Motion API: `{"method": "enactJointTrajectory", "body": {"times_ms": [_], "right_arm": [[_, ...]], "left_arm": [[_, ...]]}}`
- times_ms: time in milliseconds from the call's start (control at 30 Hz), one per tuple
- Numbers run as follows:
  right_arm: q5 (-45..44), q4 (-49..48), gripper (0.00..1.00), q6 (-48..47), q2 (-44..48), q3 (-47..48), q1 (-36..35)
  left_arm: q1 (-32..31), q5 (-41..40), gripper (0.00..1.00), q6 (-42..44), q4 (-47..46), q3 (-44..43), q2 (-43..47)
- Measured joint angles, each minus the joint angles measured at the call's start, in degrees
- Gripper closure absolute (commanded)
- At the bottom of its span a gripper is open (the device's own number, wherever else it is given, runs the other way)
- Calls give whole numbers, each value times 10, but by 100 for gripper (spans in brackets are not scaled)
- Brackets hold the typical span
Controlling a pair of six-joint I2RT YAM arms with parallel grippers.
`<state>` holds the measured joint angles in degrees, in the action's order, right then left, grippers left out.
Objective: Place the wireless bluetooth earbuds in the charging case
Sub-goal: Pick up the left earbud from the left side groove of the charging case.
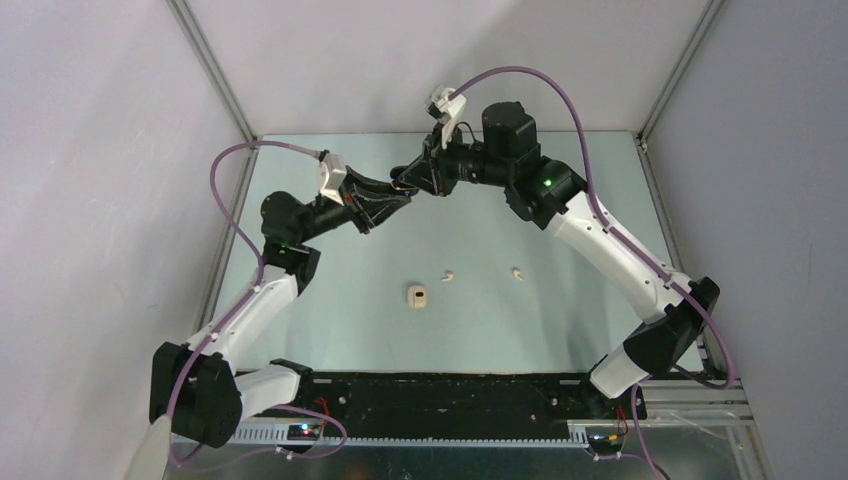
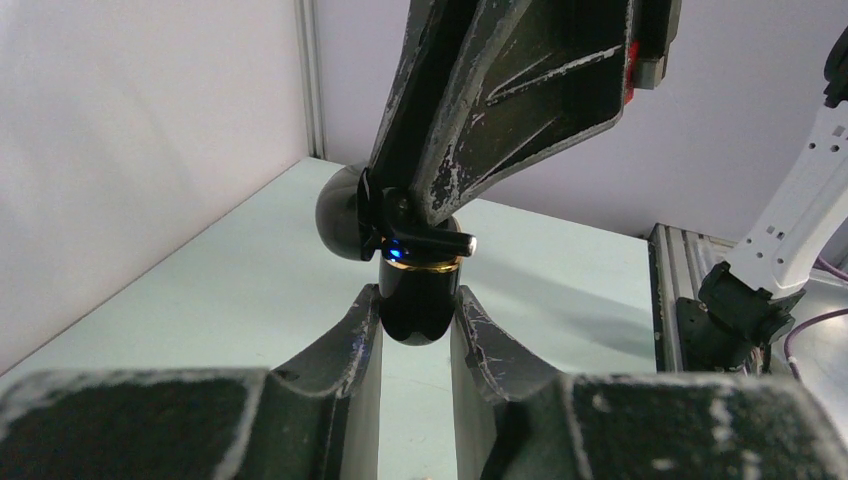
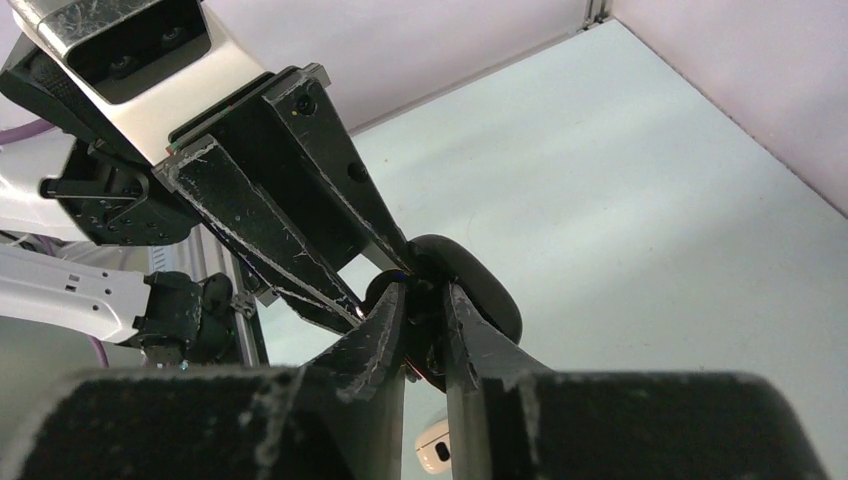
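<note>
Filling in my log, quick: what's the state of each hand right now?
Left hand: closed on the black charging case.
Right hand: closed on a black earbud.

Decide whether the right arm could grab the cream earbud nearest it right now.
Probably not yet: the right arm has its jaws shut on a black earbud at the black case the left arm holds. Nothing blocks the cream earbud itself.
</note>
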<state>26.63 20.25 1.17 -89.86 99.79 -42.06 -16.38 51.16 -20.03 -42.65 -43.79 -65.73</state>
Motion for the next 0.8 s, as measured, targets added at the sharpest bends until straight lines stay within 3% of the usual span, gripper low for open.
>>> {"method": "enactJointTrajectory", "body": {"times_ms": [233,300,600,667,700,767,800], "right_arm": [[-7,-20,100,-31,9,-13,-7],[-7,-54,100,-66,49,-66,-20],[-12,-135,100,-141,99,-125,-54],[-15,-146,91,-146,99,-127,-53],[-16,-150,79,-148,99,-128,-51],[-14,-154,68,-146,99,-128,-45],[-9,-156,67,-148,99,-128,-39]], "left_arm": [[0,-4,100,1,4,7,0],[0,-10,100,0,4,9,0],[0,-20,100,-11,4,9,0],[0,-21,100,-14,4,9,0],[0,-21,100,-15,4,9,0],[0,-21,100,-15,4,9,0],[0,-20,100,-15,4,9,0]]}}
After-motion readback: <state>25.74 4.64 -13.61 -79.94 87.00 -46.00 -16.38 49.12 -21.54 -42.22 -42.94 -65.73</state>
